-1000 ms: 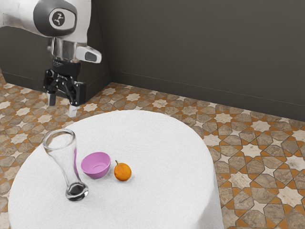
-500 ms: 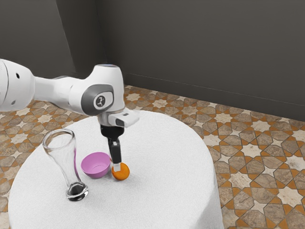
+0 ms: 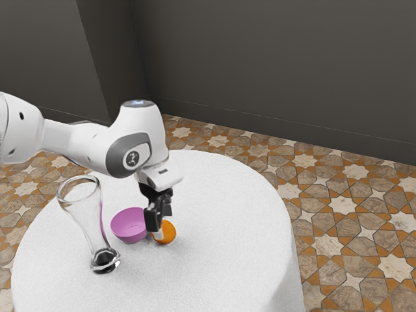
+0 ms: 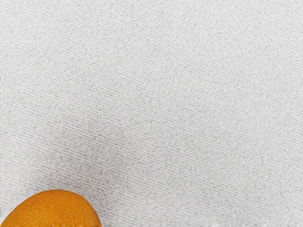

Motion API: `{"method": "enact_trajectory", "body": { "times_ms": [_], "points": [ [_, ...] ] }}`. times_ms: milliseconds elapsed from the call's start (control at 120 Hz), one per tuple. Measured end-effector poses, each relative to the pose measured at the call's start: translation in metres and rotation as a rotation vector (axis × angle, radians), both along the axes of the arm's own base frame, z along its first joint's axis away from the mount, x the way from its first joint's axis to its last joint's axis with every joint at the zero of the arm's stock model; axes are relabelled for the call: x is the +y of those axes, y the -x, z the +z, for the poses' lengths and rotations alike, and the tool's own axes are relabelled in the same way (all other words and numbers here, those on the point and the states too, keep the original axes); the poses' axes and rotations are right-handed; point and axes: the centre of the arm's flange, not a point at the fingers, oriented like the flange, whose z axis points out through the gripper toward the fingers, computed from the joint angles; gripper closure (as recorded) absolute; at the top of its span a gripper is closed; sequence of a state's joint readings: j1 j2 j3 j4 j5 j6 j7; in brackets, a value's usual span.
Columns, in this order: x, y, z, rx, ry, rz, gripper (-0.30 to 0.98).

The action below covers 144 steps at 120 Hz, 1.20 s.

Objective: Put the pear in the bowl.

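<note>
pear (image 3: 169,233): 1 | bowl (image 3: 128,227): 1 | glass vase (image 3: 88,220): 1 | table (image 3: 221,260): 1 | gripper (image 3: 163,231): 1

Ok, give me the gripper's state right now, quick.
Gripper: down at the orange pear; whether it is open or closed on it cannot be told.
</note>
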<state>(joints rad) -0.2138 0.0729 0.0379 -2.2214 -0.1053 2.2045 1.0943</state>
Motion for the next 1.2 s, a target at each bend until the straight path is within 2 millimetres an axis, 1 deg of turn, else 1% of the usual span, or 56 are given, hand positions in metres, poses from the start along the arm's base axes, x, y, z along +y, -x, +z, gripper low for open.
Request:
{"method": "enact_trajectory", "body": {
  "times_ms": [67,117,200,250,300,375,483,583,742,958,1050,1117,1200],
  "points": [
    [0.002,-0.001,-0.003,-0.007,-0.019,-0.038,0.00],
    [0.004,0.002,-0.007,-0.004,-0.029,-0.055,0.00],
    [0.006,0.003,-0.006,-0.012,-0.028,-0.052,0.00],
    [0.008,0.004,-0.004,-0.017,-0.022,-0.027,0.00],
    [0.010,0.006,-0.006,-0.010,-0.017,0.011,0.00],
    [0.018,0.011,-0.013,0.012,-0.018,0.080,0.00],
    [0.029,0.013,-0.016,0.029,-0.022,0.172,0.00],
    [0.030,0.013,-0.020,0.038,-0.031,0.223,0.00],
    [0.028,0.008,-0.029,0.006,-0.097,0.204,0.00],
    [0.037,0.001,-0.027,-0.057,-0.142,0.159,0.00],
    [0.037,0.001,-0.031,-0.073,-0.142,0.143,0.00],
    [0.037,0.000,-0.036,-0.084,-0.144,0.128,0.00],
    [0.042,-0.005,-0.045,-0.090,-0.147,0.119,0.00]
  ]
}}
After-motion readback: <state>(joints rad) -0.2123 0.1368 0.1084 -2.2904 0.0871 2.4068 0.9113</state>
